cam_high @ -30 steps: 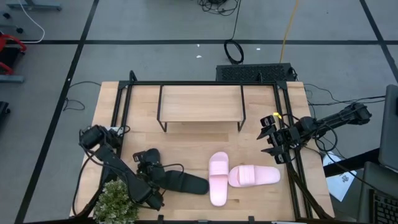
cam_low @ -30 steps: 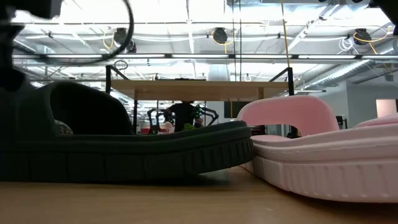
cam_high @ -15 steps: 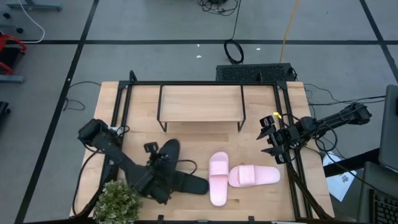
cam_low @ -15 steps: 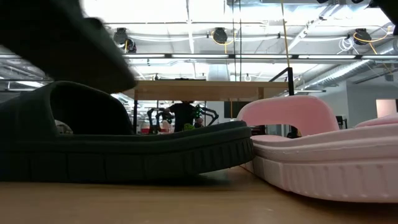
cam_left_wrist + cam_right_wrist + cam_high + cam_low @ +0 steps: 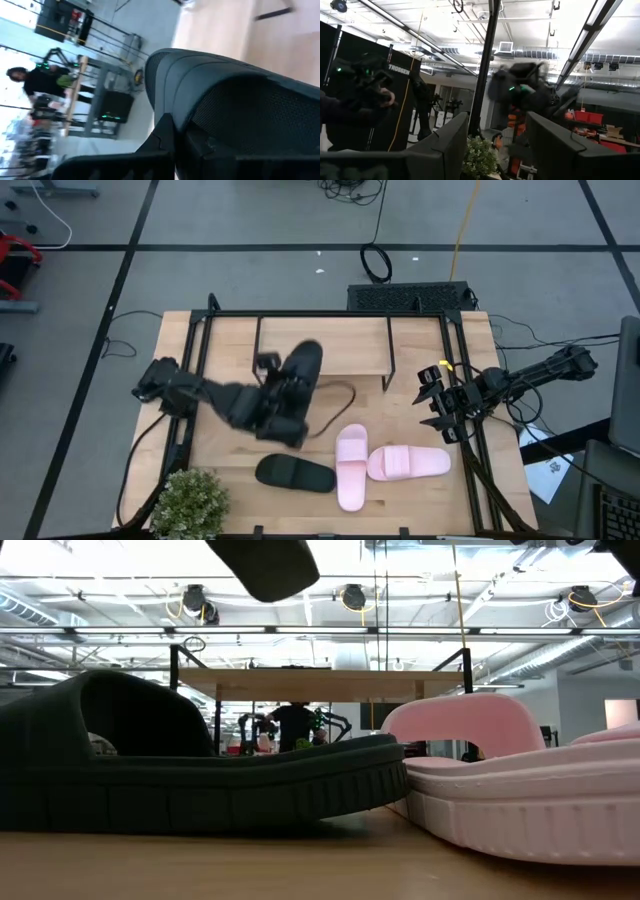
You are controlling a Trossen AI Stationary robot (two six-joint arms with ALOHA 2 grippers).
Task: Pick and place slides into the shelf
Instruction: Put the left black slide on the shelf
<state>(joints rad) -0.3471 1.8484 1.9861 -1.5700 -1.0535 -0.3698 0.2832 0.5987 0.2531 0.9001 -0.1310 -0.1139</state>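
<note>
Jaws of the left gripper [image 5: 268, 393] are clenched on one black slide [image 5: 297, 380], now lifted off the tabletop [image 5: 400, 505] from the lower left up to mid-frame, its toe reaching over the shelf [image 5: 325, 345]. Placing looks close. Its black mate [image 5: 294, 474] and the two pink slides [image 5: 385, 463] lie low in the frame. At the right edge, the right gripper [image 5: 437, 402] waits, jaws released.

A light wooden desk [image 5: 220, 450] stands on a grey floor [image 5: 250, 220] crossed by dark lines, with a coiled black cable [image 5: 376, 262] lying at twelve o'clock. A potted plant [image 5: 190, 502] sits at seven o'clock. Bright ceiling lights [image 5: 430, 560] and pipes run overhead.
</note>
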